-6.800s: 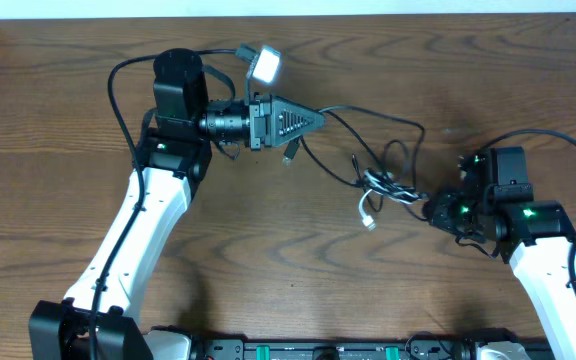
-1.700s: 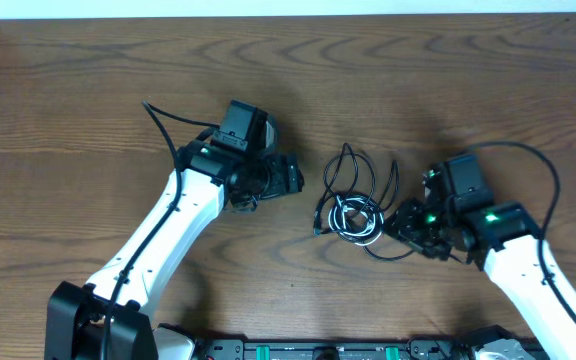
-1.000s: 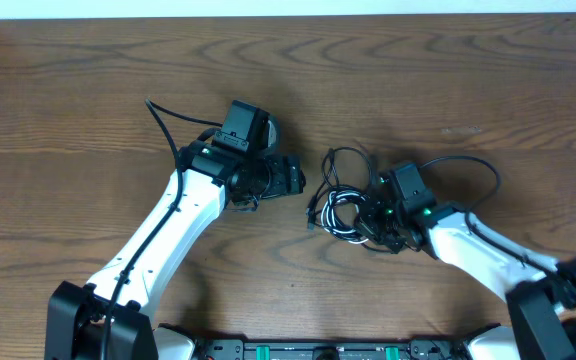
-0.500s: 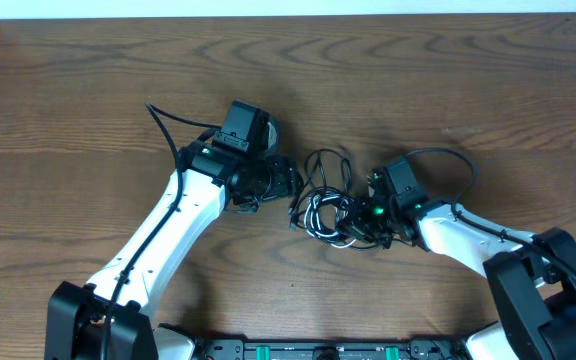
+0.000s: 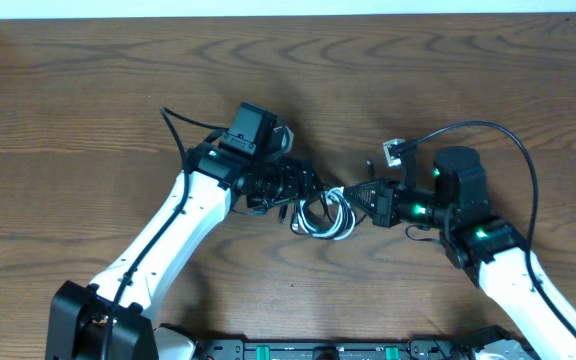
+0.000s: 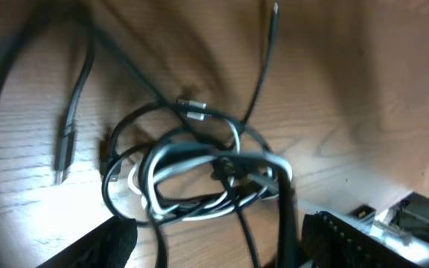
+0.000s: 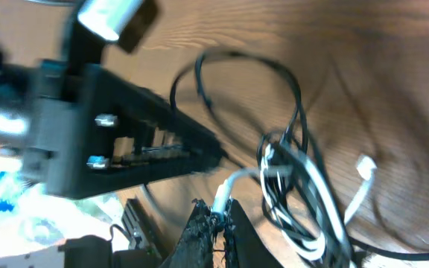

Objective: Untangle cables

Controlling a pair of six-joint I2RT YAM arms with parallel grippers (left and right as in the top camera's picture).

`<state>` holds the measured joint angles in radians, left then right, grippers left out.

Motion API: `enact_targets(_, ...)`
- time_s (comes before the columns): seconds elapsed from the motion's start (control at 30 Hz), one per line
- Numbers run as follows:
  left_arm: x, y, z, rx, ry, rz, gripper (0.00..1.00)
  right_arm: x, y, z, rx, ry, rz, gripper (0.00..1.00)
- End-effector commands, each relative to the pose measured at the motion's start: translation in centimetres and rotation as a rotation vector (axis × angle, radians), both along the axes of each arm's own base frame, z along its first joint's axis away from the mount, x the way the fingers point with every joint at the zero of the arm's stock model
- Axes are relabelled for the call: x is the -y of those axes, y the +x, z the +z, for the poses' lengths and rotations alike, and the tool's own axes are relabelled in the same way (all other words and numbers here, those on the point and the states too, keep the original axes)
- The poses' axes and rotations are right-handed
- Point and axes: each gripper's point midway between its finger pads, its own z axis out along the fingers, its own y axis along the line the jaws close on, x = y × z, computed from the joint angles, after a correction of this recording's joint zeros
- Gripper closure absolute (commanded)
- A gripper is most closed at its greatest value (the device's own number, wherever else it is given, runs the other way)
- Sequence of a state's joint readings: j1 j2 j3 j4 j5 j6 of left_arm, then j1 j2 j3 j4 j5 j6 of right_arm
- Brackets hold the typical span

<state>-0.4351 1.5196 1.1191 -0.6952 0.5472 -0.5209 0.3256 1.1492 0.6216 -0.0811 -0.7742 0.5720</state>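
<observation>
Cables (image 5: 323, 212) hang in one tangled heap above the tabletop (image 5: 88, 100), directly beneath the left tool (image 5: 306, 192), and we take that tool as our marker for everything else. The left arm (image 5: 173, 235) reaches in behind it, and the right arm (image 5: 513, 265) comes from the far side of the heap. The left tool stands spread. In its wrist view its fingers (image 6: 106, 242) sit wide apart with the knot between them, gripping nothing. The right tool (image 5: 353, 193) faces it across the heap, pressed together. Its own view suggests it pinches a loop of the white cable (image 7: 309, 199) at its very tip. The black cables (image 6: 255, 89) coil through the white loops below the left tool, and one black plug (image 6: 64, 145) hangs free beside them.

We judge the step to be a two-handed pull-apart. To do it well, we would close the left tool on a single black strand at the knot's edge, not on the whole bundle, while the right tool anchors the white one. We would then draw away from the left tool slowly and low, watching for loops that tighten. If they cinch, we would ease off and feed the free plug back through.
</observation>
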Motion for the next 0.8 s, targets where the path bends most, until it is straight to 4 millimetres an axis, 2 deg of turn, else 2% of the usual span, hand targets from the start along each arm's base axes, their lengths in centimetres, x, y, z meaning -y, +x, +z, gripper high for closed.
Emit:
enact_targets(0.0, 0.4, -0.1, -0.1, 0.009, 0.011, -0.016, 0.24, 0.2, -0.6, 1.0, 0.055, -0.01, 0.022, 0.99)
enact_targets(0.17, -0.6, 0.6, -0.8, 0.035, 0.081, 0.023, 0.25, 1.7, -1.4, -2.1, -0.079, -0.117, -0.047, 0.99)
enact_targets(0.27, -1.2, 1.1, -1.0, 0.034, 0.114, 0.077, 0.37, 3.0, -2.4, -4.4, -0.147, -0.217, -0.074, 0.99)
enact_targets(0.37, -1.1, 1.3, -1.3, 0.029, 0.115, 0.093, 0.37, 4.0, -2.7, -5.7, -0.179, -0.286, -0.103, 0.99)
enact_targets(0.53, -1.1, 1.2, -2.6, -0.053, 0.12, 0.162, 0.36, 5.0, -2.3, -6.4, -0.179, -0.341, -0.152, 0.98)
enact_targets(0.6, -1.0, 0.8, -3.4, -0.12, 0.13, 0.216, 0.36, 5.3, -2.1, -6.5, -0.175, -0.356, -0.166, 0.89)
enact_targets(0.67, -0.8, 0.2, -4.3, -0.183, 0.143, 0.263, 0.18, 5.8, -2.0, -6.8, -0.175, -0.384, -0.189, 0.78)
enact_targets(0.7, -0.5, -0.1, -4.7, -0.212, 0.147, 0.279, 0.13, 6.2, -1.9, -7.1, -0.178, -0.403, -0.204, 0.72)
enact_targets(0.77, 0.1, -0.6, -5.1, -0.257, 0.139, 0.298, 0.11, 7.1, -1.9, -7.7, -0.197, -0.45, -0.243, 0.56)
